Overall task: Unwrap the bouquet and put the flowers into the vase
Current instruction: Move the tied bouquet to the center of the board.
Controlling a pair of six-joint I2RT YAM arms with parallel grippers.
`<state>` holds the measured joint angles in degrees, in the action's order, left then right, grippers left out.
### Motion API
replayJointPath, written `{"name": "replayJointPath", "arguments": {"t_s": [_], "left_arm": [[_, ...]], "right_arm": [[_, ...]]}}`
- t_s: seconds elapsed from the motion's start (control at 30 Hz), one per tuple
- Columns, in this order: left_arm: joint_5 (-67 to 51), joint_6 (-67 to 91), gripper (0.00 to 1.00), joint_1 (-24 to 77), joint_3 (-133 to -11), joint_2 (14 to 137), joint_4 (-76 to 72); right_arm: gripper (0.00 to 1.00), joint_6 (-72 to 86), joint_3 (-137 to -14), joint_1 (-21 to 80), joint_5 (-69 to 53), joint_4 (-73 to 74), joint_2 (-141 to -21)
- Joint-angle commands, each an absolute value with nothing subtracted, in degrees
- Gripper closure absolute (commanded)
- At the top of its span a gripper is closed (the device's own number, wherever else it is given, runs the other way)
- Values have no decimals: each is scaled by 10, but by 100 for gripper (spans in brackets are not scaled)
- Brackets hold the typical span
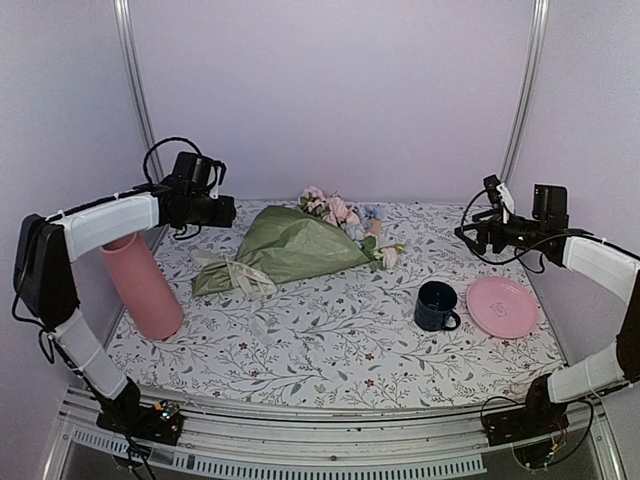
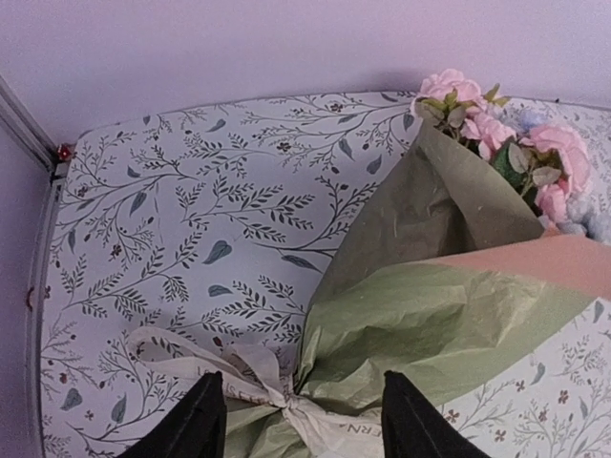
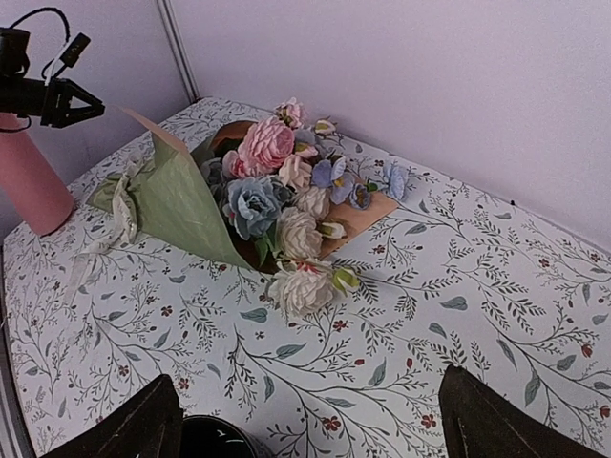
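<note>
So here's my setup right now, 2 arms, 1 bouquet, and it's fully wrapped with the cream ribbon tied in a bow around the narrow end. It's lying on its side in the back-middle of the floral-print table, skinny end pointing left toward the vase, blooms fanning out to the back right. The olive paper is crinkled and you can see the peach lining at the mouth of the cone.

My left gripper hangs above the tied end. The fingers are apart, maybe halfway, and from my wrist camera the ribbon knot sits right between them. I'm not pinching anything as far as I can see.

My right gripper is spread wide with nothing in it, up in the air over the right side of the table, looking across at the flowers: pink, blue and cream heads spilling out of the paper.

The vase stands upright at the left edge, under my left forearm, just beside the bouquet. A dark blue mug and a pink plate sit side by side on the right.
</note>
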<state>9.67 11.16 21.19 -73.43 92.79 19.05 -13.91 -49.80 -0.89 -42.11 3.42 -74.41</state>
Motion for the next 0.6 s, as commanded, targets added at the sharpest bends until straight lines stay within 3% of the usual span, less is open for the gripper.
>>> {"name": "replayJointPath", "arguments": {"t_s": [0.0,0.13,0.3,0.43,0.57], "left_arm": [[159,151,52,222,-808,1000,262],[235,172,73,222,-882,1071,314],[236,163,80,206,-958,1158,342],[222,143,98,195,-1026,1223,371],[182,135,100,180,-1062,1257,383]], "right_arm": [[6,-170,-497,-13,-475,33,-761],[9,-185,-504,-13,-497,47,-774],[11,-202,-516,-11,-515,69,-790],[13,-215,-525,-9,-525,85,-800],[14,-231,-530,-5,-536,99,-801]]}}
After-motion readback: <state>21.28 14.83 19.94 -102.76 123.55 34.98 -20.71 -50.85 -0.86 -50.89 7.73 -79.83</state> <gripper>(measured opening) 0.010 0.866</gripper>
